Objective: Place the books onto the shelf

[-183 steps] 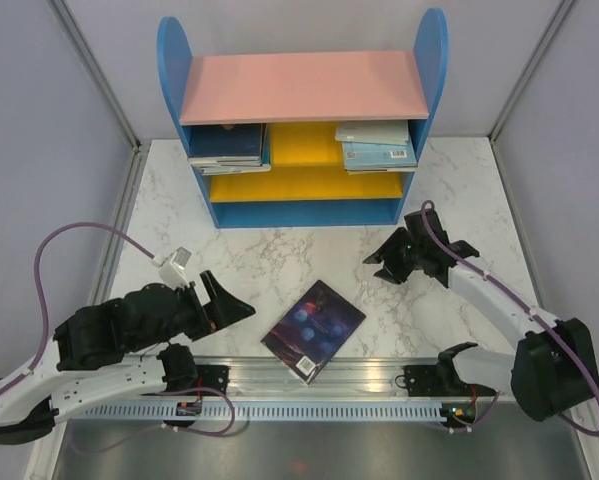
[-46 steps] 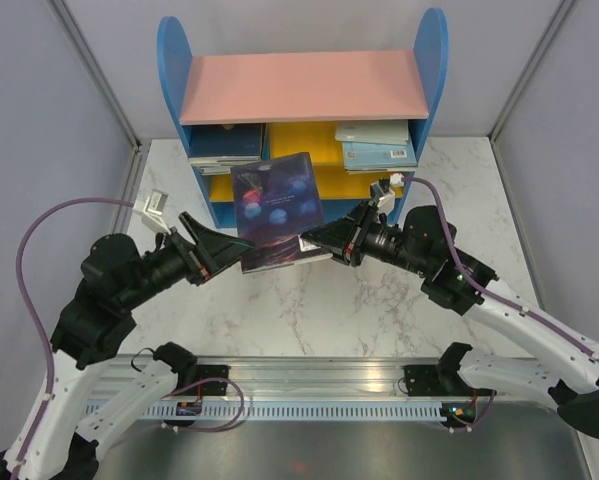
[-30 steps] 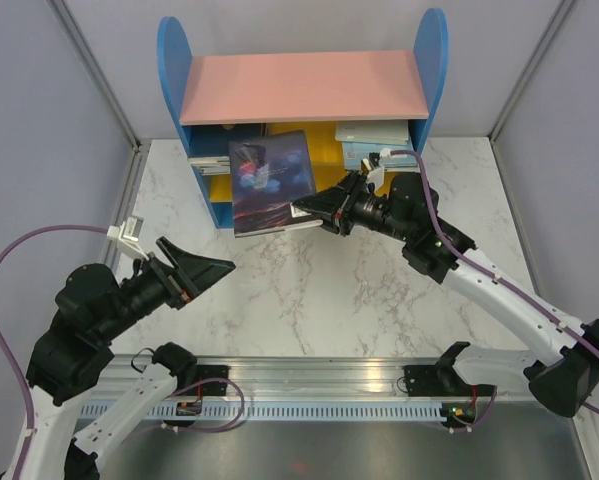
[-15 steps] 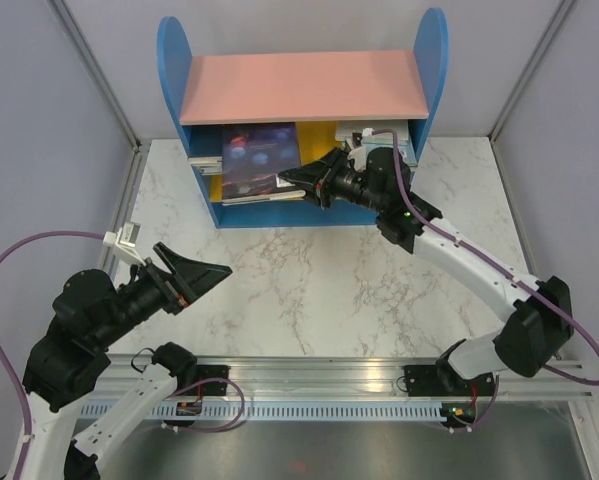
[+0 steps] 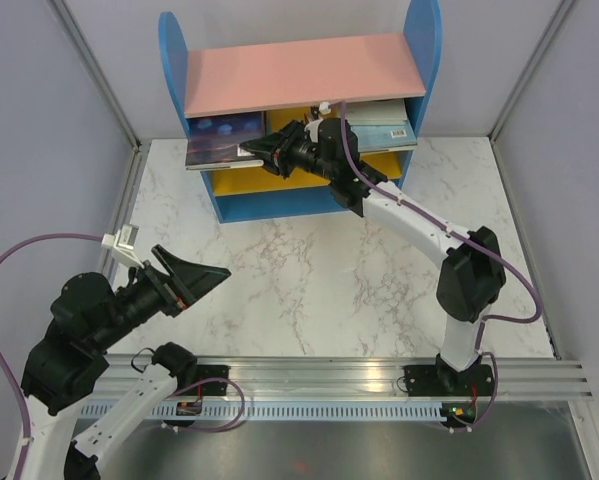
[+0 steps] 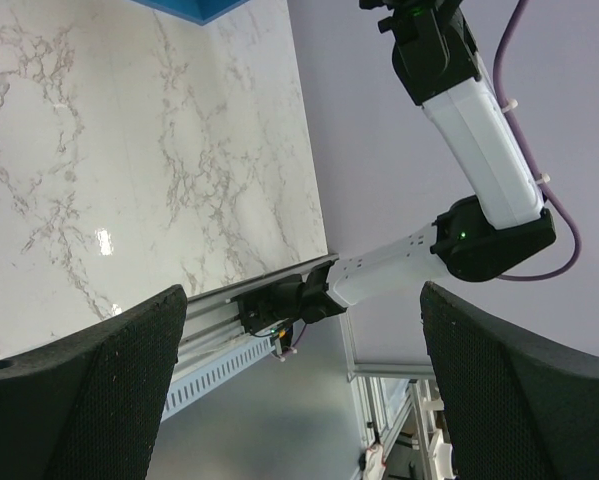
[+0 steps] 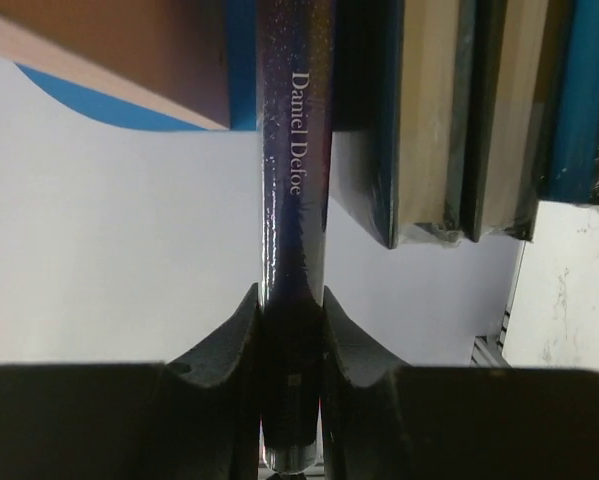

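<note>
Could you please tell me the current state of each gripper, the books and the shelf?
shelf: standing, books in its upper tier.
left gripper: open, empty, above the table.
right gripper: shut on the navy book.
navy book: held flat, partly inside the shelf, over the left stack.
left stack: lying flat in the shelf.
right stack: lying flat in the shelf.

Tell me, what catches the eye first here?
The bright shelf, blue-sided and pink-topped, stands at the far edge of the marble table. The right tool reaches into it, clamped on a navy book. The left tool hangs wide open above the table.
</note>
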You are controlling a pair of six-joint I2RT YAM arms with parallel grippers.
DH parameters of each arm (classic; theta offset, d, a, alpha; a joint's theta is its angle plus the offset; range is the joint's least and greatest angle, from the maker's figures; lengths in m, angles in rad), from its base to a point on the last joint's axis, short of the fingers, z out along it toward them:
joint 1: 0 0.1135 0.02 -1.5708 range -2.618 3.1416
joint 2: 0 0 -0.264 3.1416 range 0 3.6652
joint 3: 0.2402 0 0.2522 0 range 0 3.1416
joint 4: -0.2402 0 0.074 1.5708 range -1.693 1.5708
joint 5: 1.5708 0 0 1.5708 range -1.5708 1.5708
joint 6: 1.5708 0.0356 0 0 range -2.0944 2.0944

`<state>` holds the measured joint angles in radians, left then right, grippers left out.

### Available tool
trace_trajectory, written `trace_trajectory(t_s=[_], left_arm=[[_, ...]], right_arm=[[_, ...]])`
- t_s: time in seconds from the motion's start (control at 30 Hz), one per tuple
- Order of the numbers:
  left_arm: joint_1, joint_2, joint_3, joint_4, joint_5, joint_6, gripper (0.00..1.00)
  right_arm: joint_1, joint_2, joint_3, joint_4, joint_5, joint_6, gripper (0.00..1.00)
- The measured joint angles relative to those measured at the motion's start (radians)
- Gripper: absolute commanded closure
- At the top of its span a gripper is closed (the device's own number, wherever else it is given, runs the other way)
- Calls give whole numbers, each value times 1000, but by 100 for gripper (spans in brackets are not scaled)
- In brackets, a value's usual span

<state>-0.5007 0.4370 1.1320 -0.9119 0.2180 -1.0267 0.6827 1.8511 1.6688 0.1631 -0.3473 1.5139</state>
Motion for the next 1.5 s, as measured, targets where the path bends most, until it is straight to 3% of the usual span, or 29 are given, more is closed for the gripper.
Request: trace_trajectory(t_s=[0.07, 0.1, 0.2, 0.37, 0.5, 0.67, 0.83, 1.03, 1.5], left_arm=[[0, 0, 0, 0, 0, 0, 0], [0, 0, 0, 0, 0, 0, 0], [0, 0, 0, 0, 0, 1, 0], [0, 17, 0, 0, 0, 8, 0], [0, 48, 0, 1, 0, 18, 0], [0, 61, -2, 2, 0, 23, 0], [0, 61, -7, 2, 1, 23, 0], [0, 55, -25, 3, 0, 23, 0], [0, 12, -62, 7, 0, 22, 0]], right_arm=[[-9, 19, 10, 24, 2, 2, 71], [-14, 25, 10, 32, -1, 8, 56], [-19, 32, 7, 67, 6, 23, 39], [-19, 29, -21, 130, 1, 46, 21], [-32, -8, -98, 189, 0, 51, 17], [-48, -62, -177, 221, 0, 53, 19], [-48, -112, -234, 240, -13, 53, 31], [-45, -162, -293, 240, -19, 47, 53], [-30, -166, -306, 223, -18, 31, 70]])
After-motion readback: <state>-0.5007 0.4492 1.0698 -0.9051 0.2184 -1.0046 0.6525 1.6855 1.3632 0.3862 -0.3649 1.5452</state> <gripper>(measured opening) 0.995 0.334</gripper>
